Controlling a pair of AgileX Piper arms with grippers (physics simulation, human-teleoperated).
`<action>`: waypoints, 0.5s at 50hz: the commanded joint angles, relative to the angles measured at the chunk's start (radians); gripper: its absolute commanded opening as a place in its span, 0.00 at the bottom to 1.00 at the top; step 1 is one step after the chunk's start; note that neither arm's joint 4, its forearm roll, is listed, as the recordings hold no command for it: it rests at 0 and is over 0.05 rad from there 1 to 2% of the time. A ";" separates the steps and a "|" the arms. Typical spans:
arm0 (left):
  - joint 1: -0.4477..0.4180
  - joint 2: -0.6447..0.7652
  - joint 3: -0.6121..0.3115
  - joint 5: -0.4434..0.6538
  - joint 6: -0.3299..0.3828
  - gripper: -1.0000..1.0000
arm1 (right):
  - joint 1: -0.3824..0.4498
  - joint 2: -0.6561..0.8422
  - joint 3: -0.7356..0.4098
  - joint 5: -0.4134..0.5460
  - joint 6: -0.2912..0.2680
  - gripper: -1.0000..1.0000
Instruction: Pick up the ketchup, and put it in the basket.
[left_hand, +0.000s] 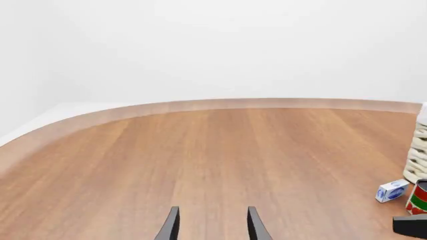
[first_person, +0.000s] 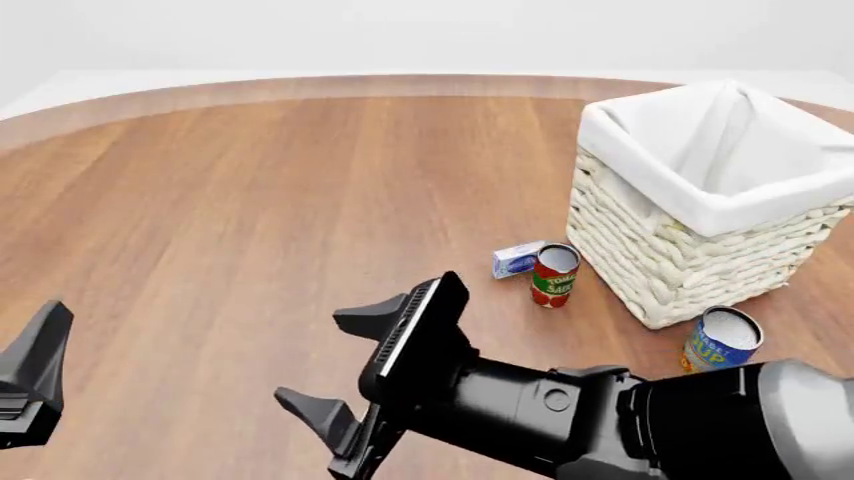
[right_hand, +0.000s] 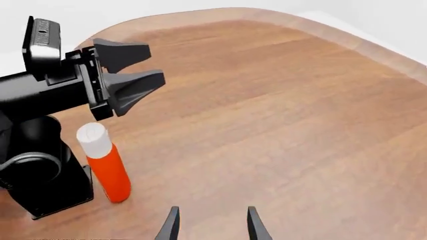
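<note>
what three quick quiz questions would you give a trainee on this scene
1. True or false: the ketchup bottle already lies in the basket.
2. What sits closest to the red-and-green can? A) small blue-and-white box B) ketchup bottle C) blue can
3. Fill in: the left claw and the right claw are both ____, holding nothing.

Key: 1 false, it stands upright on the table; 2 A; 3 open.
</note>
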 joint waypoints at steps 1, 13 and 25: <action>0.000 0.000 0.000 0.000 0.000 1.00 | 0.053 0.050 -0.039 0.013 0.011 1.00; 0.000 0.000 0.000 0.000 0.000 1.00 | 0.124 0.036 -0.040 0.009 0.069 1.00; 0.000 0.000 0.000 0.000 0.000 1.00 | 0.192 0.024 -0.037 0.000 0.123 1.00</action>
